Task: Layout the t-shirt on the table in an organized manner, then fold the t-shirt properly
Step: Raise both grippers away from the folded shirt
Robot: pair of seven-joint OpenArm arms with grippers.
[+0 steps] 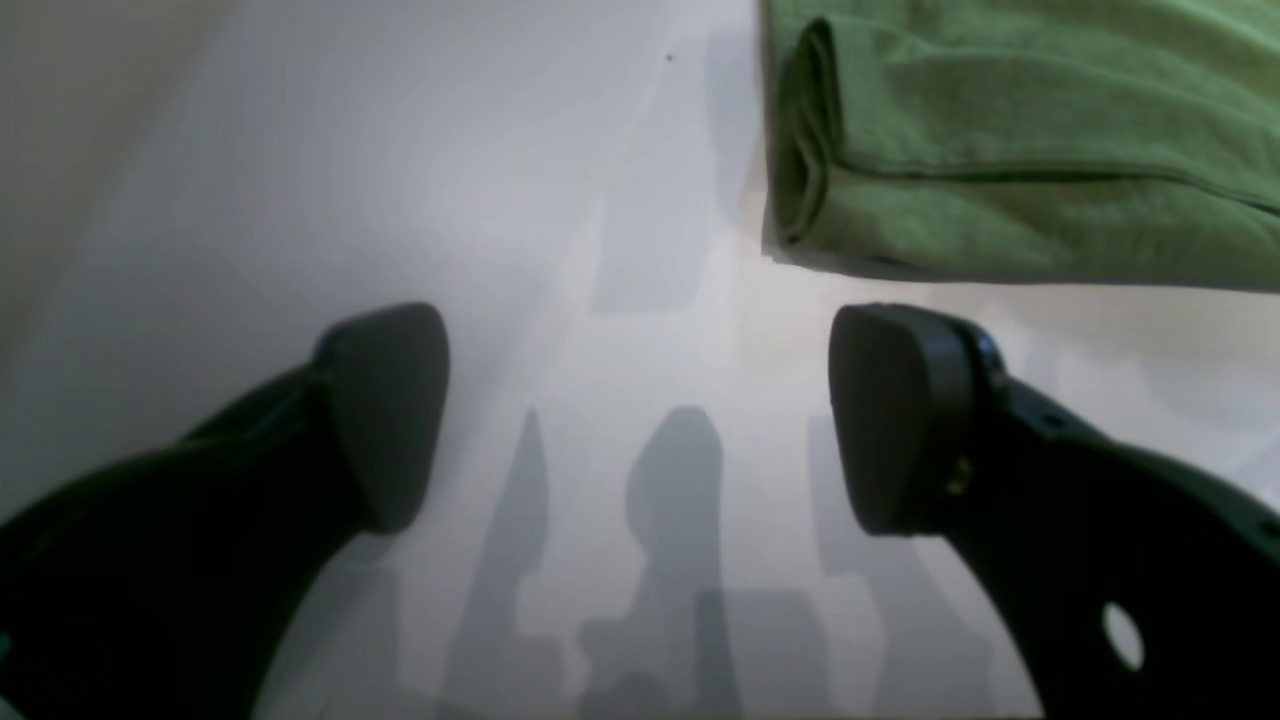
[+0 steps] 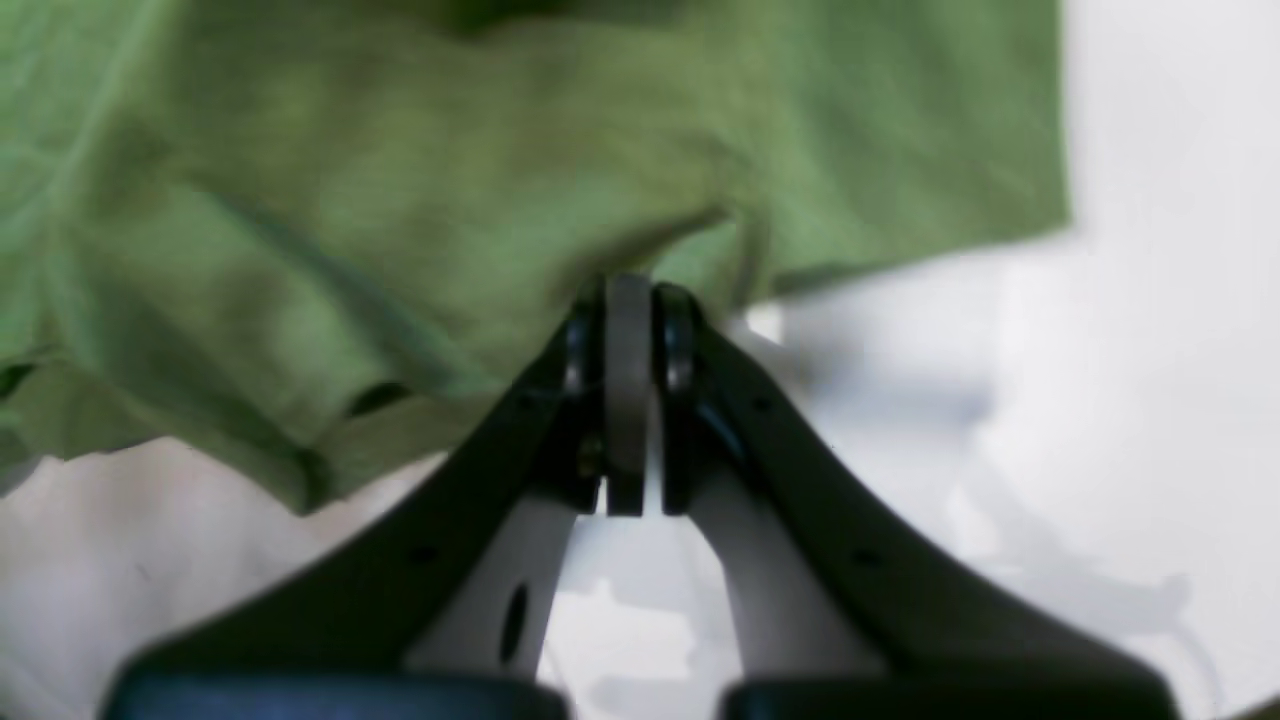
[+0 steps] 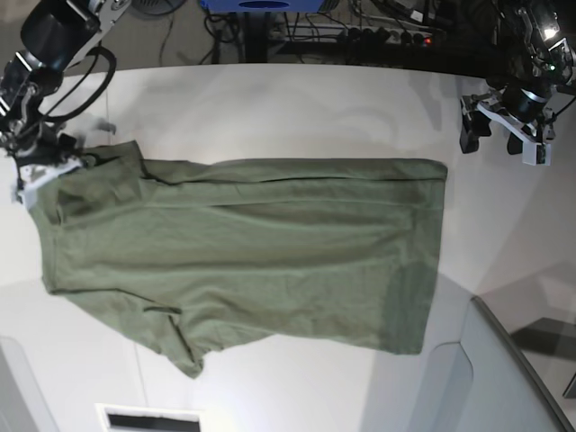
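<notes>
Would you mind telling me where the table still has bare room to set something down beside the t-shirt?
The table is bare along the far strip behind the t-shirt, and on the side past its hem, below the open left gripper. The near strip is bare up to the grey panel. It is crowded at the shoulder, where the right gripper pinches cloth.

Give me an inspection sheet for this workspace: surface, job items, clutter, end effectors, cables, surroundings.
Surface: white table, bare around the garment.
Job's things: olive t-shirt lying spread out lengthwise, one side folded in, some wrinkles.
Clutter: nothing seen.
End effectors: right end effector shut on the t-shirt's edge; left end effector open, over bare table beside the shirt's hem corner, touching nothing.
Cables: black cables bunched on the floor beyond the table's far edge.
Surroundings: grey angled panel at the near corner; blue object behind the table.
</notes>
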